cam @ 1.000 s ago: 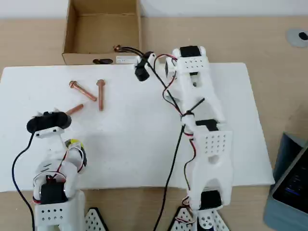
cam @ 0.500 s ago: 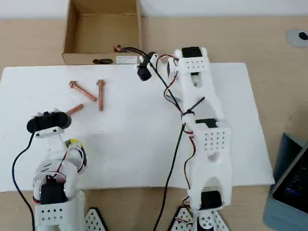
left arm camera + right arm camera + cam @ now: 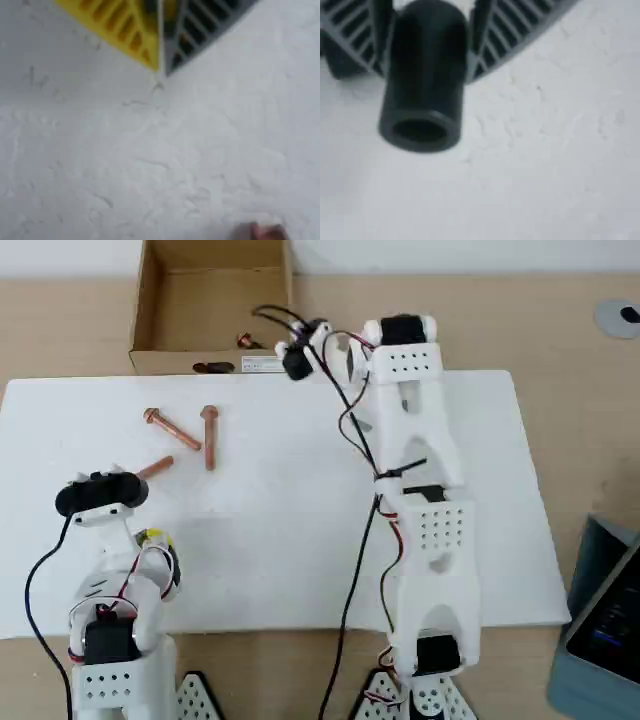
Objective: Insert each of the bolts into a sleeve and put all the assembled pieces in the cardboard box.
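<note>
Noted broad bare stretch of white mat [image 3: 270, 540] between the two arms: free passage there. Found three bolts [image 3: 170, 428] scattered on mat's left part, just ahead of left arm [image 3: 110, 580]. Found right arm [image 3: 425, 490] laid lengthwise along mat, barring crossing toward grey device [image 3: 605, 620] at worktop's [image 3: 560, 330] right edge. Saw cardboard box [image 3: 170, 362] open-topped; right claw [image 3: 297, 358] with sleeve [image 3: 422, 95] just beside its near right corner, cables [image 3: 268, 314] looped over rim.

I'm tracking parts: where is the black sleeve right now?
In the right wrist view the black sleeve is clamped in the right end effector, its open end facing outward, over the white mat.
</note>
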Tool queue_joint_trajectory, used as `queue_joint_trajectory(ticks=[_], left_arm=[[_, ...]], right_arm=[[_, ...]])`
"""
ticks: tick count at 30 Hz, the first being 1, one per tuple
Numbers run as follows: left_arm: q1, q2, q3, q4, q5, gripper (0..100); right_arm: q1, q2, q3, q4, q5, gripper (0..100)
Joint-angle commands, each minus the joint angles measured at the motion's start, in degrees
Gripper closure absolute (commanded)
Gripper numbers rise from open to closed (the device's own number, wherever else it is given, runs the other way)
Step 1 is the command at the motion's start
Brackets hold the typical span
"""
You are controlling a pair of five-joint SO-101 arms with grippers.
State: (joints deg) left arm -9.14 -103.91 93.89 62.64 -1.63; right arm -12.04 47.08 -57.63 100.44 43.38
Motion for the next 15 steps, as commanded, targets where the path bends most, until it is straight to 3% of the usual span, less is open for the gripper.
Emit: queue_joint_trajectory(ticks=[1,8,15], left_arm=[[-0.09,-0.48,-0.26,0.26,-0.09,100],[3.34,-0.48,-0.26,0.26,-0.44,100],[6.15,-0.48,-0.26,0.18,-0.44,100]], right_arm=[[-0.57,-4.97,-7.43,1.93,-3.34,98.8],[-0.57,-17.36,-1.01,2.02,-9.05,98.8],[-0.22,-39.25,19.38,2.02,-14.77,98.8]])
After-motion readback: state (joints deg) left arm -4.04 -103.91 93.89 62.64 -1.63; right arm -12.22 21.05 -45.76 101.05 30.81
